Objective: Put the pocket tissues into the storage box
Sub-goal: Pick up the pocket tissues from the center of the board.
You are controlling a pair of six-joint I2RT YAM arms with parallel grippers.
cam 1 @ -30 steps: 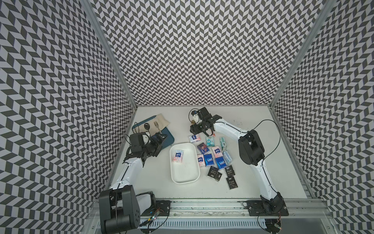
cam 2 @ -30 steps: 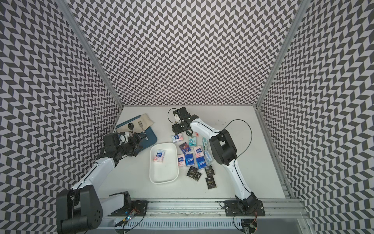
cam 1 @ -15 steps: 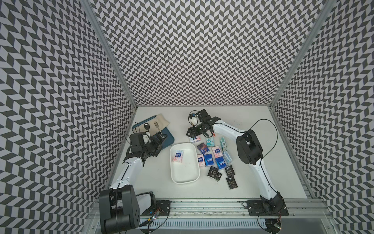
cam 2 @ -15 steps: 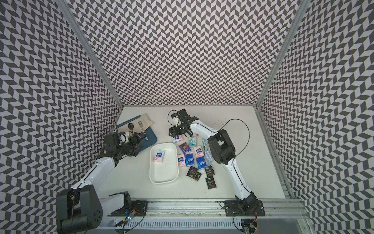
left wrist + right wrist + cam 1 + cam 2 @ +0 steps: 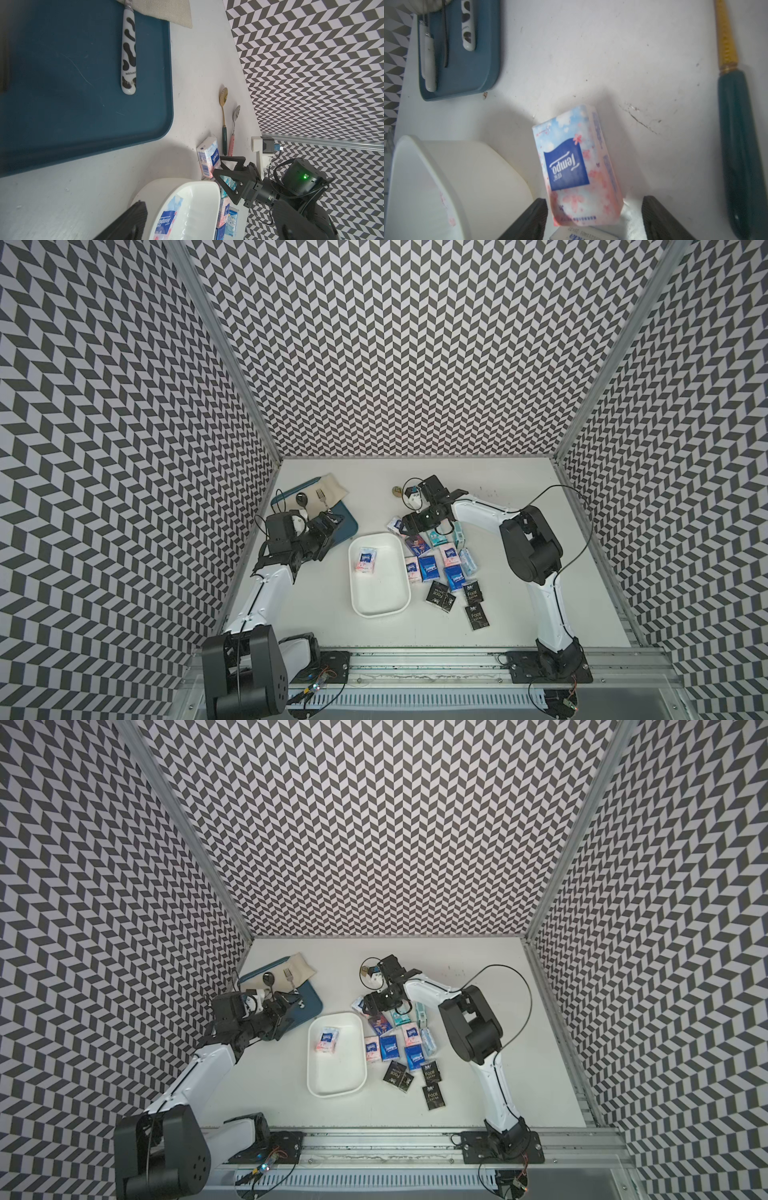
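task barely begun: one packet (image 5: pixel 365 566) lies in the storage box (image 5: pixel 380 615), a dozen or so pocket tissues (image 5: pixel 429 568) wait on the table (image 5: pixel 519 614) beside it, the right gripper (image 5: pixel 593 204), jaws wide and empty, straddles a white-pink packet (image 5: pixel 571 162) just beside the box, and the left gripper (image 5: pixel 328 526) is fully open.

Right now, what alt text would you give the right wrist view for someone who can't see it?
A white-pink Tempo tissue packet lies on the white table between the fingers of the open right gripper. The white storage box stands beside it; a teal tray with cutlery and a green-handled spoon lie further off.
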